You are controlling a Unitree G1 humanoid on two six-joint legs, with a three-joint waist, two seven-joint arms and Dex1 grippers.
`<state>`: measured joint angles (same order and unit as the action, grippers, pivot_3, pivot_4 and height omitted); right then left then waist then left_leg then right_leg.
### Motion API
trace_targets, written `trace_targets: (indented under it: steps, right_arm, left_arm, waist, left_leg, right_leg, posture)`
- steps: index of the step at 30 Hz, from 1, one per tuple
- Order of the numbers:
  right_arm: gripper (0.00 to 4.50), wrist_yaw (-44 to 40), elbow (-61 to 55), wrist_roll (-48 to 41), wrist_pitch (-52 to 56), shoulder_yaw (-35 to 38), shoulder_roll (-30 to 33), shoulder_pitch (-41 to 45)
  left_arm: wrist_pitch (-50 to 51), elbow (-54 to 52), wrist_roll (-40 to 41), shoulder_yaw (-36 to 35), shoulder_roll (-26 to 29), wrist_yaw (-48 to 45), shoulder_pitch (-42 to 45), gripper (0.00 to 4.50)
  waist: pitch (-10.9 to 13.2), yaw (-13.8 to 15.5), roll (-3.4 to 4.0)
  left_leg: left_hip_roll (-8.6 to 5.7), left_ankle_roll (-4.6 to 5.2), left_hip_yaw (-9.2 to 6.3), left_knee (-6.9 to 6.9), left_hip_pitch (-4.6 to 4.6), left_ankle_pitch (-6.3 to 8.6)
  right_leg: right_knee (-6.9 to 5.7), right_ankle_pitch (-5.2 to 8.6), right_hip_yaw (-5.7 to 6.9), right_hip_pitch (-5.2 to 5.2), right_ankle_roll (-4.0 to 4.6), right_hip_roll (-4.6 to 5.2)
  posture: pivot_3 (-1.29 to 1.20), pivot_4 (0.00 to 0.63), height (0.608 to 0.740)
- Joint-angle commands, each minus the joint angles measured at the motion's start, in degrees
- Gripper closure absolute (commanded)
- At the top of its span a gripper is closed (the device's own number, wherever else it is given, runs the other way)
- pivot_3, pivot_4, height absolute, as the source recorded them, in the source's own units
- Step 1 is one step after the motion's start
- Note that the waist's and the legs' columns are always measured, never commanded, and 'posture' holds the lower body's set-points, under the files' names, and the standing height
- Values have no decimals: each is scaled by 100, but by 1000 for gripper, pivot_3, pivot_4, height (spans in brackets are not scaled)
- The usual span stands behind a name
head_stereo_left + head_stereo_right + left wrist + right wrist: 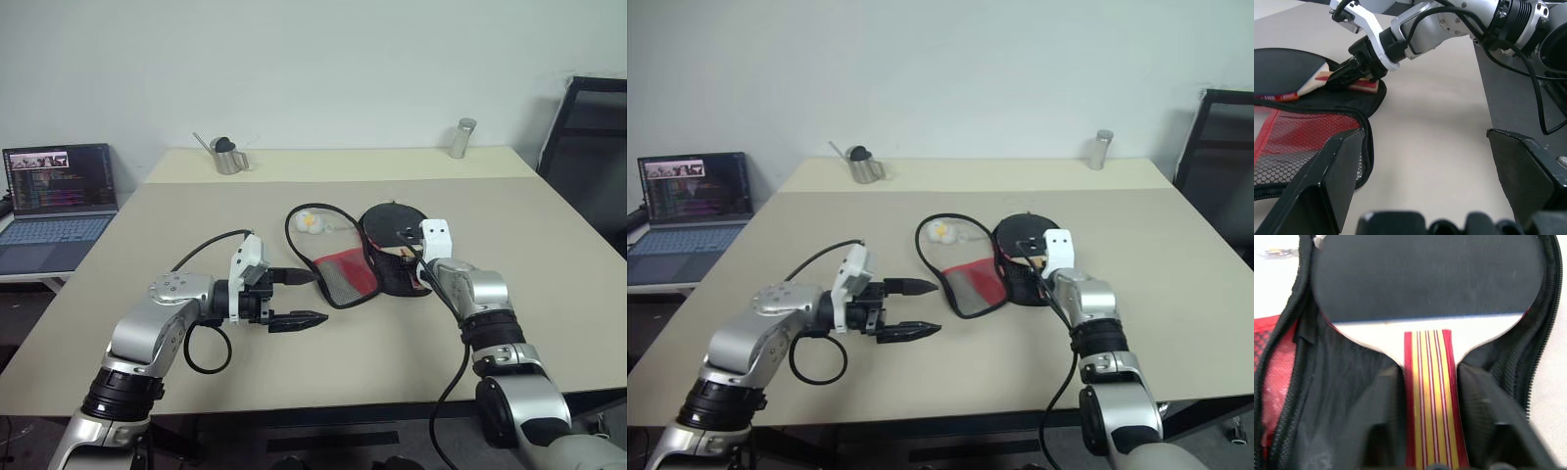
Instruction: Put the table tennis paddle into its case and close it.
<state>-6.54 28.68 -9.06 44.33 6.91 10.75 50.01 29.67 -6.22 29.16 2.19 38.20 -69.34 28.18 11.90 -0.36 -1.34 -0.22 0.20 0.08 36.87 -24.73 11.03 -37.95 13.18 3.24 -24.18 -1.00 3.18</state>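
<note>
Beige bench [549,284] — table tennis paddle [1425,279] lies inside the opened case [343,274], right claw [1427,431] straddling its handle, grip uncertain. Left claw [294,298] gapes empty. Left: fold flap over, zip.

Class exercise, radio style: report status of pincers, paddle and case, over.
Left pincer open, hovering beside case. Right pincer straddling paddle handle, grip unclear. Paddle lying inside the unzipped case. Nothing in the way.
</note>
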Motion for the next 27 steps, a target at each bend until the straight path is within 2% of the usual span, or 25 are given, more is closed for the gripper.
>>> trace_targets:
  steps: [1,4,8,13,18,21,27]
  right_arm:
    - [1116,-44,-726,-57,157,-44,-7,-97]
    - [56,-153,-1563,-153,585,-116,27,-349]
    - [19,-579,-2989,-418,1329,-283,357,-684]
    - [19,-1936,-4637,-1536,2297,-243,1416,-812]
    - [19,-2751,-5191,-2273,2443,27,2232,-721]
    - [19,-3117,-5301,-2399,2184,66,2722,-738]
    - [19,-3334,-5272,-2515,1842,61,3017,-842]
  left_arm:
    - [-63,-119,56,-161,95,36,-3,101]
    - [-88,-53,37,-239,118,102,-19,101]
    - [-170,146,-29,-425,199,254,-6,101]
    - [-548,864,-529,-439,370,517,220,101]
    - [-887,1536,-964,-288,366,588,526,101]
    - [-1248,2408,-1375,-140,283,721,938,101]
    - [-2171,4301,-2109,285,-139,763,1911,101]
  waist:
    - [0,0,0]
    - [0,4,0]
    - [1,9,1]
    - [1,26,1]
    - [0,33,-1]
    - [0,42,-1]
    - [2,52,-4]
  left_leg:
    - [0,0,0,0,0,0]
    - [0,0,-1,-1,0,0]
    - [1,0,-2,0,0,0]
    - [2,0,-6,1,0,0]
    - [2,0,-9,0,-1,1]
    - [2,0,-10,0,-2,1]
    - [0,1,-5,0,-5,2]
  right_leg:
    - [0,0,0,0,0,0]
    - [1,0,0,0,0,0]
    - [0,1,1,-1,0,0]
    - [2,1,9,-1,-1,0]
    - [12,1,30,4,-2,2]
    - [15,1,31,4,-2,4]
    - [19,0,35,4,-3,4]
  posture:
    - [0,150,740]
    - [0,150,740]
    - [0,150,740]
    - [0,150,740]
    - [0,150,740]
    - [0,150,740]
    - [0,150,740]
